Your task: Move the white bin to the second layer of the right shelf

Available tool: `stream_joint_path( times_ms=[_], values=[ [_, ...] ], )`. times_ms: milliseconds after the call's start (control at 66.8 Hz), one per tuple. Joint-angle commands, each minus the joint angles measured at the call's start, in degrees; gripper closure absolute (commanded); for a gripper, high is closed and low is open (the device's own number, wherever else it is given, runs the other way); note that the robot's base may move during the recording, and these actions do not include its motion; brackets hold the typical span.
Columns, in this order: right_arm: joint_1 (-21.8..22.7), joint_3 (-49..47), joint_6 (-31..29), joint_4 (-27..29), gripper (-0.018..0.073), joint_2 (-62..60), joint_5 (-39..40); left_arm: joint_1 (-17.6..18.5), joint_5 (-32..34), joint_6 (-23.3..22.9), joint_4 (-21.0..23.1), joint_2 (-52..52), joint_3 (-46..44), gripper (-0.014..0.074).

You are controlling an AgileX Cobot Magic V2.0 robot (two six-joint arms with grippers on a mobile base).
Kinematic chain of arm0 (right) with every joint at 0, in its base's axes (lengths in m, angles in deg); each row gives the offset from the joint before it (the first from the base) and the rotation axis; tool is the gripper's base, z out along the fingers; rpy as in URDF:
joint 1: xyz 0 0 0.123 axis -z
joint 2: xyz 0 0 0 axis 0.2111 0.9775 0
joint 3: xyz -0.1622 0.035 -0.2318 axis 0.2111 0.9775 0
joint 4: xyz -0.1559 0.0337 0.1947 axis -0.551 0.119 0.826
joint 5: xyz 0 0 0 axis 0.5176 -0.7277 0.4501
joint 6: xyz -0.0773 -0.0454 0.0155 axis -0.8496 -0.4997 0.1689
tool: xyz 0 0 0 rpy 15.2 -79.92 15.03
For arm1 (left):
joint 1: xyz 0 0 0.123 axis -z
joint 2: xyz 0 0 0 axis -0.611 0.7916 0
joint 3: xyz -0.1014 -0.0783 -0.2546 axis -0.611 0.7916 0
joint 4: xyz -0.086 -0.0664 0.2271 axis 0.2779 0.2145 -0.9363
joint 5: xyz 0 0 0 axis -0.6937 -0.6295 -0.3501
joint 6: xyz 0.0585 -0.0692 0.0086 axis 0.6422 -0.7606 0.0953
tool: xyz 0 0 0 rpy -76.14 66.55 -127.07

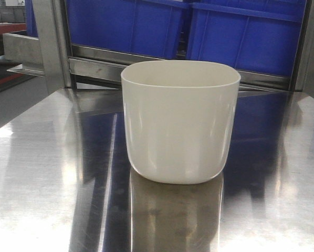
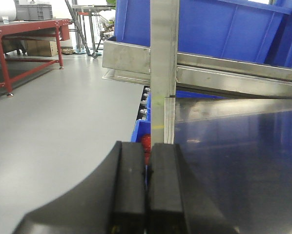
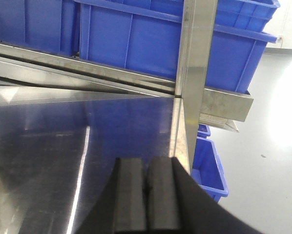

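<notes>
Steel table [image 1: 41, 184] bears one white bin [image 1: 180, 126].

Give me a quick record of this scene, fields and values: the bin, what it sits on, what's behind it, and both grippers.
bin: white bin, upright
support: steel tabletop, bin rests on it
behind: blue crates on a steel rack
left gripper: shut, holding nothing
right gripper: shut, holding nothing
status: bin not yet lifted

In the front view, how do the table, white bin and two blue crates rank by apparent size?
Table
White bin, enlarged by nearness
Left crate and right crate: alike, both cropped, unranked
</notes>
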Motion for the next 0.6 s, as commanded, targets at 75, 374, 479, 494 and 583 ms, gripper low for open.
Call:
stream_joint_path(
  times_ms=[75, 374, 479, 494, 583],
  values=[
    [0.0, -5.6, 0.1, -0.4, 0.0503, 1.2, 0.6, 0.1, 5.1, -0.2, 0.5, -1.0, 2.1, 0.0512],
    [0.0, -17.1, 0.1, -0.4, 0.0503, 14.9, -8.5, 0.1, 5.1, -0.2, 0.5, -1.0, 2.1, 0.0512],
    [-0.3, -20.9, 0.2, -0.4, 0.0503, 19.4, -10.8, 0.1, 5.1, -0.2, 0.5, -1.0, 2.1, 0.0512],
    [-0.5, -21.4, 0.4, -0.4, 0.0503, 20.0, -11.0, 0.1, 5.1, -0.2, 0.5, -1.0, 2.1, 0.0512],
    [-2.8, -24.1, 3.3, -0.5, 0.0503, 24.5, -11.7, 0.1, 5.1, -0.2, 0.5, -1.0, 2.1, 0.0512]
  ],
)
